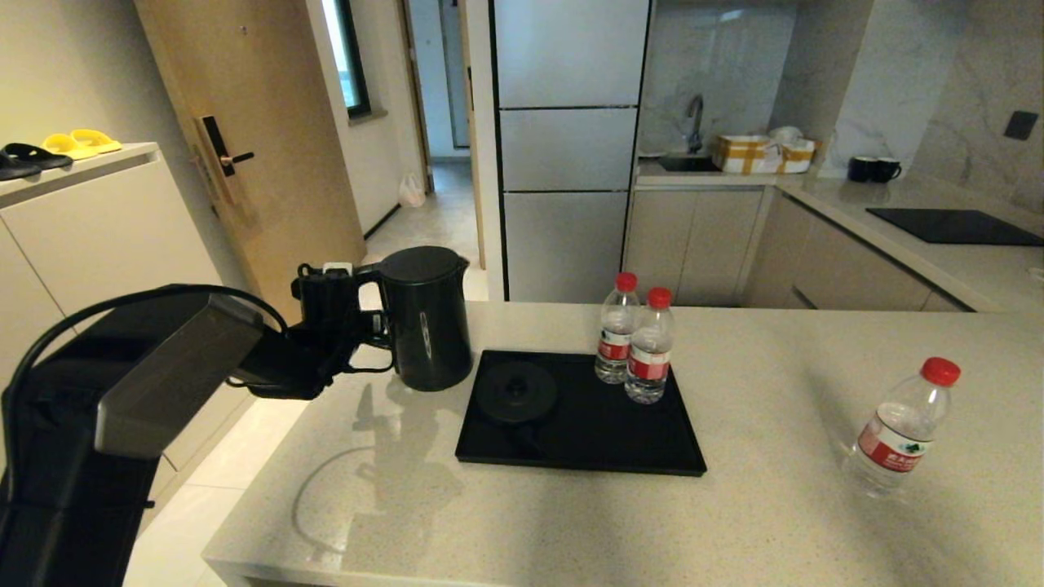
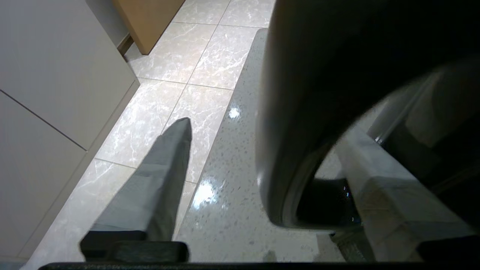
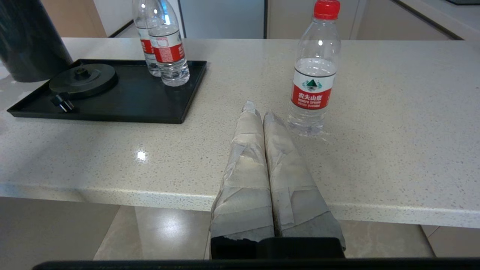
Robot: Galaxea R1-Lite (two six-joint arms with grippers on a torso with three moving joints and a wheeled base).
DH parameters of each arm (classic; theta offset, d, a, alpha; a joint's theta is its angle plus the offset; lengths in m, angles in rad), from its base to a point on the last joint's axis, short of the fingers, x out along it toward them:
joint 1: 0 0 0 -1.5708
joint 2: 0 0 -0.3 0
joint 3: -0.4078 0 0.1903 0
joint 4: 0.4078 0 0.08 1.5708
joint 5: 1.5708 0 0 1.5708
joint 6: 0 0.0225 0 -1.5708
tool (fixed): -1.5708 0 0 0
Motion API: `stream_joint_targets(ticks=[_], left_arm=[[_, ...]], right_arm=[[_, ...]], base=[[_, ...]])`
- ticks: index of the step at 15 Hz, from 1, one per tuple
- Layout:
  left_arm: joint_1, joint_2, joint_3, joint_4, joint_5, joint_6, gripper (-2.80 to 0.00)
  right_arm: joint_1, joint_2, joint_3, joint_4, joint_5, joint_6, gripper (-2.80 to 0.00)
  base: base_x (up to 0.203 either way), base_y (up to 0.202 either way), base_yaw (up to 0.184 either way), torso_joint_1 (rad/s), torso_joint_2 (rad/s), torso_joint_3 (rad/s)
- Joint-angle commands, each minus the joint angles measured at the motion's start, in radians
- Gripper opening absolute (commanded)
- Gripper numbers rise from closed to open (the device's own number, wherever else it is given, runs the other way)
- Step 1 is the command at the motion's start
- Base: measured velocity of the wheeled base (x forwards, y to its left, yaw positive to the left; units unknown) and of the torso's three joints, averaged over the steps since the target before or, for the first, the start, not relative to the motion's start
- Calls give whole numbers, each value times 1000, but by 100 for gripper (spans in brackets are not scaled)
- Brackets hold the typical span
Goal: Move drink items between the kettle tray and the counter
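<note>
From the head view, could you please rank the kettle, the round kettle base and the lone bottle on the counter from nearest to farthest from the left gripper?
1. Kettle: its handle is at the left gripper, beside the tray's left edge.
2. Round kettle base: on the tray's left part.
3. Lone bottle: far right on the counter.

Matte black plastic kettle (image 1: pixel 426 318), glossy speckled stone counter (image 1: pixel 571 522), clear plastic bottles (image 1: pixel 649 346)

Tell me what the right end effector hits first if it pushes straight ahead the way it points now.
Probably nothing at once: the right end effector, shut, points across bare counter; the lone bottle stands just beside that line and might be grazed.
</note>
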Motion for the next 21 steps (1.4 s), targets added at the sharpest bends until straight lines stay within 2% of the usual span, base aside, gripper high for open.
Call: stream_joint_targets(ticks=[1,6,9,12,16,17,18,21], left_arm=[[0,-36,54,-21,-1,-1,0],[-2,-98,173,-88,-7,-1,0],[-4,-151,286,-142,-7,-1,0],[-21,-268,418,-197,-6,0,0],[-94,-495,575,-198,-1,1,0],[-122,-547,619,-195,3,4,-209],[-152,-603,645,-187,5,7,-280],[-209,-796,665,-75,-2,-6,-280]], right_arm=[[-1,1,0,0,0,1,-280],[0,1,0,0,0,1,-280],[0,1,0,0,0,1,-280],[0,1,0,0,0,1,-280],[0,1,0,0,0,1,-280],[0,1,0,0,0,1,-280],[0,1,0,0,0,1,-280],[0,1,0,0,0,1,-280]], base=[[0,0,0,0,0,0],[0,0,0,0,0,0],[0,0,0,0,0,0],[0,0,0,0,0,0],[0,0,0,0,0,0],[0,0,0,0,0,0],[0,0,0,0,0,0],[0,0,0,0,0,0]])
